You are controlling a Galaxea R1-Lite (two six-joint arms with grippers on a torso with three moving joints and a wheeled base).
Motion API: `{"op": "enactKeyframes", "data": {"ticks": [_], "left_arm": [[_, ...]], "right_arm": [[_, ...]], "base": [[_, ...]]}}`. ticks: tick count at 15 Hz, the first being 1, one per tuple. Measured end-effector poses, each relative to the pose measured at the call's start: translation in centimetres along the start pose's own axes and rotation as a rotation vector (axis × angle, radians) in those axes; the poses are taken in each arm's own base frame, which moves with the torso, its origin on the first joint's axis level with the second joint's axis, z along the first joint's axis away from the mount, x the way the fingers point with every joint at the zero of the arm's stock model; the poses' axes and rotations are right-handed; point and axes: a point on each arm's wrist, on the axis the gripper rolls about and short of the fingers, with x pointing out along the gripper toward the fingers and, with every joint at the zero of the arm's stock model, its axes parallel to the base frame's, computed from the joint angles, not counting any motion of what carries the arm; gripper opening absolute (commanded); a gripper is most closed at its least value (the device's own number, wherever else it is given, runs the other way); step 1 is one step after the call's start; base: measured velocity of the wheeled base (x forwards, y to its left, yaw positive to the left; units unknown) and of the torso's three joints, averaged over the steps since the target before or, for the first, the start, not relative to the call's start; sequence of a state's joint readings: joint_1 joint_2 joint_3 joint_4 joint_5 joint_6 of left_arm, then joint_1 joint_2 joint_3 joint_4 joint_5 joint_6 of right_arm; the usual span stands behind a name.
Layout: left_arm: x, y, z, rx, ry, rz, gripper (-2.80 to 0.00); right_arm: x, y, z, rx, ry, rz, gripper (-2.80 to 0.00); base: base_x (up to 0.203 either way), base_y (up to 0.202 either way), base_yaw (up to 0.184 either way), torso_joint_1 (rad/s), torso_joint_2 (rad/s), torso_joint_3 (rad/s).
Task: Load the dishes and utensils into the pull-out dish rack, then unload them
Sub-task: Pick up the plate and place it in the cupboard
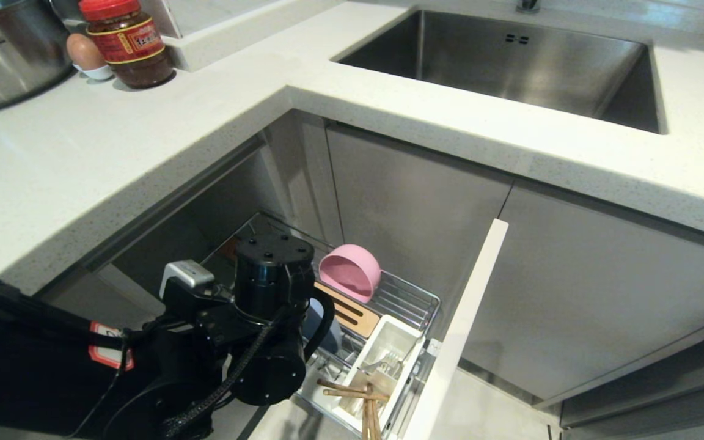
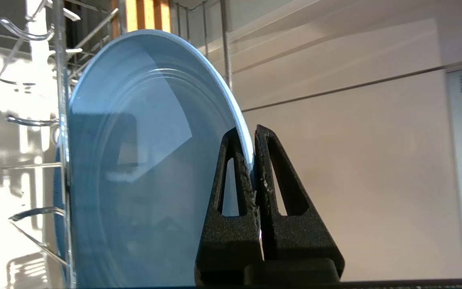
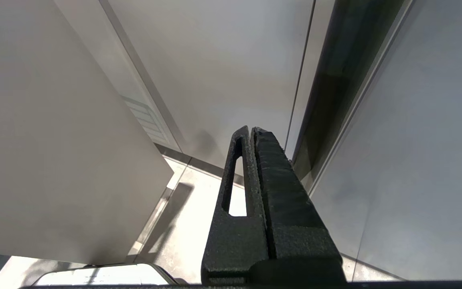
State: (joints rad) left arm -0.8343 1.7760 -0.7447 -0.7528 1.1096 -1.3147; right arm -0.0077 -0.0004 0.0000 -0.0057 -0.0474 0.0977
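Observation:
In the left wrist view the light-blue plate (image 2: 142, 160) stands on edge among the chrome prongs (image 2: 64, 160) of the pull-out dish rack (image 1: 416, 299). My left gripper (image 2: 251, 134) is shut on its rim. From the head view my left arm (image 1: 272, 275) reaches down into the rack and hides the gripper. The pink bowl (image 1: 350, 271) rests on its side at the rack's back, by the wooden strip (image 1: 352, 315). The chopsticks (image 1: 352, 391) and the fork (image 1: 388, 365) lie in the white utensil cup (image 1: 410, 333). My right gripper (image 3: 250, 130) hangs shut and empty beside cabinet panels.
The rack's narrow white front panel (image 1: 462, 330) juts out on the right of the basket. On the white countertop (image 1: 144, 140) above are a steel sink (image 1: 511, 61), a steel pot (image 1: 3, 49), a red-lidded jar (image 1: 126, 43) and an egg (image 1: 85, 54).

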Motion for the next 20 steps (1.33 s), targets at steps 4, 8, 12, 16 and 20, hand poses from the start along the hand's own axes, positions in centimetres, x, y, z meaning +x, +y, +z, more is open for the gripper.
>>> {"op": "enactKeyframes", "data": {"ticks": [4,8,12,16,20], "left_arm": [[0.3,0.3,-0.2,0.011,-0.004,0.008,-2.80],[0.3,0.3,-0.3,0.017,-0.003,0.010,0.00],[0.3,0.3,-0.3,0.017,-0.008,0.011,0.00],[0.1,0.5,-0.2,0.054,-0.007,0.026,0.00],[-1.4,-0.2,0.6,0.112,0.033,0.032,0.00]], "right_arm": [[0.0,0.0,0.0,0.000,0.000,0.000,-2.80],[0.0,0.0,0.0,0.000,0.000,0.000,-2.80],[0.0,0.0,0.0,0.000,0.000,0.000,-2.80],[0.0,0.0,0.0,0.000,0.000,0.000,-2.80],[0.0,0.0,0.0,0.000,0.000,0.000,-2.80]], "base": [[0.000,0.000,0.000,0.000,0.00,0.000],[0.000,0.000,0.000,0.000,0.00,0.000],[0.000,0.000,0.000,0.000,0.00,0.000],[0.000,0.000,0.000,0.000,0.00,0.000],[0.000,0.000,0.000,0.000,0.00,0.000]]}}
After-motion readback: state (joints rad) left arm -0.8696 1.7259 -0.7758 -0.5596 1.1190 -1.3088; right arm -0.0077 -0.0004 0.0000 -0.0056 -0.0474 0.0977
